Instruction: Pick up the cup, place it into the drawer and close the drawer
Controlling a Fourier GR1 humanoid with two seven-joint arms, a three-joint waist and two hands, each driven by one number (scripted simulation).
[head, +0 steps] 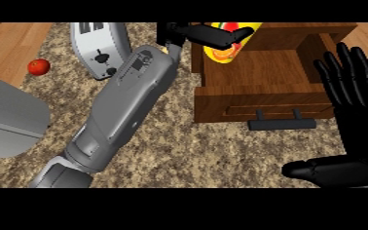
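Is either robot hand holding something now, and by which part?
The left robot hand holds the yellow cup by its side, curled round it, above the open drawer. The right robot hand rests open, holding nothing.

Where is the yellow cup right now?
In the head view the cup is near the top middle, gripped by the left hand at the back left corner of the open drawer, right of the toaster.

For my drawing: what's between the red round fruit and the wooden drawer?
The head view shows the silver toaster and the robot's grey left forearm lying between the red fruit and the drawer.
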